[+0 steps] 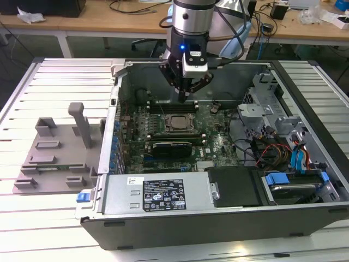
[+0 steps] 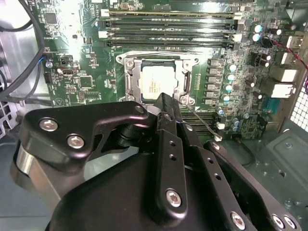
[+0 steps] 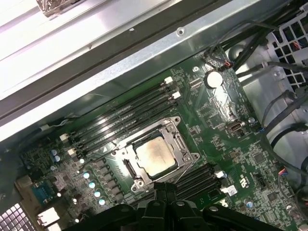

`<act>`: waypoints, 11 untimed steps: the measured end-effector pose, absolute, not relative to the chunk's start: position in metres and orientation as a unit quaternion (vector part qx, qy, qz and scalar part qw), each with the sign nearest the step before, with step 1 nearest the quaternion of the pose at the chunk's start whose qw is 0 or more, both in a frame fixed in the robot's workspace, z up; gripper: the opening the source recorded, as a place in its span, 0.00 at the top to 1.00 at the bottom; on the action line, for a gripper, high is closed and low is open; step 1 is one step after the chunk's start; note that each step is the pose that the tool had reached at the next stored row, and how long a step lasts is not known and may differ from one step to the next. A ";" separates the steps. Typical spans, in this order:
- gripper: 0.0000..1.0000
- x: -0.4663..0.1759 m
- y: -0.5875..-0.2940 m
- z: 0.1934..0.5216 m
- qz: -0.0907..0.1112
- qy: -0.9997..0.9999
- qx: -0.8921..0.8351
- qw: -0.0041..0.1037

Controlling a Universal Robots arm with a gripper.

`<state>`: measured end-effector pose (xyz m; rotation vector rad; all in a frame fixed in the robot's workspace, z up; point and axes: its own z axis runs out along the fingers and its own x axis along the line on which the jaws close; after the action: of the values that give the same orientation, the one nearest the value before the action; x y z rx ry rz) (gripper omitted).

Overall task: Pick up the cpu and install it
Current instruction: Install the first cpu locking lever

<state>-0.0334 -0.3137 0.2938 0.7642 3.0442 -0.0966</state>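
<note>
Small flat square cpu with a silvery-white metal top (image 2: 156,84) lies flat inside the silver metal socket frame (image 2: 129,82) on the green motherboard (image 2: 72,84). Black metal gripper (image 2: 166,100) hangs just above the frame's near edge, fingers pressed together with nothing between them. Grey plastic tray (image 1: 54,158) sits well apart from the frame, outside the dark computer case (image 1: 218,225).

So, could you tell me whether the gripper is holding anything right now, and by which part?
Nothing is held: the gripper hangs shut and empty, and the cpu lies in its socket below.
</note>
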 end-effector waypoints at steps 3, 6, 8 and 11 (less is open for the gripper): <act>0.89 -0.033 -0.314 0.294 -0.031 0.973 0.229 0.001; 0.89 -0.033 -0.314 0.294 -0.031 0.975 0.222 0.001; 0.89 -0.033 -0.314 0.294 -0.031 0.976 0.214 0.002; 0.89 -0.033 -0.314 0.294 -0.031 0.978 0.204 0.002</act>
<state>-0.0334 -0.3137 0.2938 0.6409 3.0701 -0.0964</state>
